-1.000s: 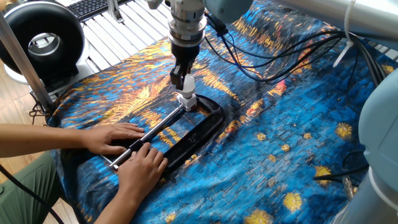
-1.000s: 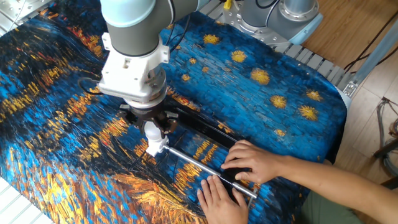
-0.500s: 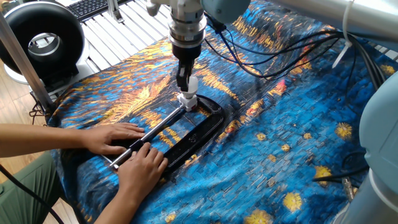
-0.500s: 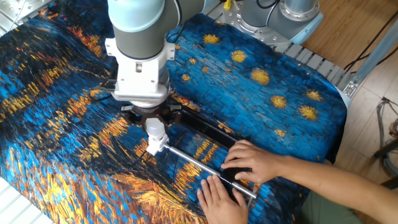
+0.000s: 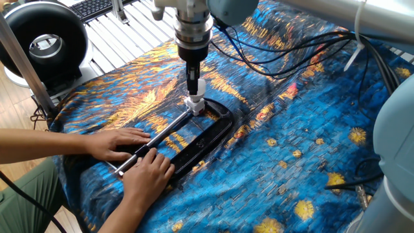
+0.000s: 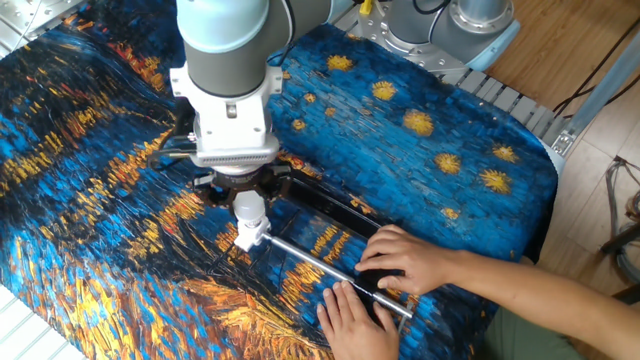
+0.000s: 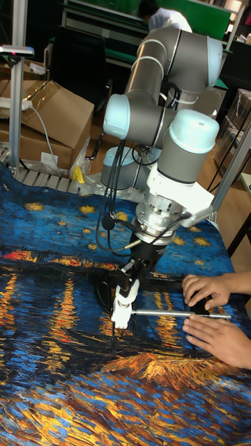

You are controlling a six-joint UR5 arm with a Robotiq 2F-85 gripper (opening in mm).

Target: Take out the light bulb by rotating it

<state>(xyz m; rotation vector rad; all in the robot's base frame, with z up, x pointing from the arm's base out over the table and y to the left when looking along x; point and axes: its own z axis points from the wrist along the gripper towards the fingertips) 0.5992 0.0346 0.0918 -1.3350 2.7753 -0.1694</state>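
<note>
The light bulb (image 5: 200,87) (image 6: 247,207) (image 7: 128,292) is a small white globe standing upright in a white socket (image 5: 195,103) (image 6: 250,238) (image 7: 120,318). The socket sits at the end of a metal rod (image 5: 158,136) (image 6: 320,264) that lies over a black frame (image 5: 217,126). My gripper (image 5: 194,83) (image 6: 246,200) (image 7: 130,282) comes straight down from above and is shut on the light bulb, its dark fingers on either side of the globe. The bulb's base is hidden inside the socket.
A person's two hands (image 5: 132,155) (image 6: 390,275) (image 7: 213,313) press down on the rod and frame. A blue and orange patterned cloth (image 5: 291,149) covers the table. Black cables (image 5: 272,58) hang from the arm. A black round fan (image 5: 42,42) stands at the back left.
My gripper has turned about its vertical axis with the bulb in its fingers; in one fixed view the fingers now show edge-on. The hands, rod and socket have stayed put.
</note>
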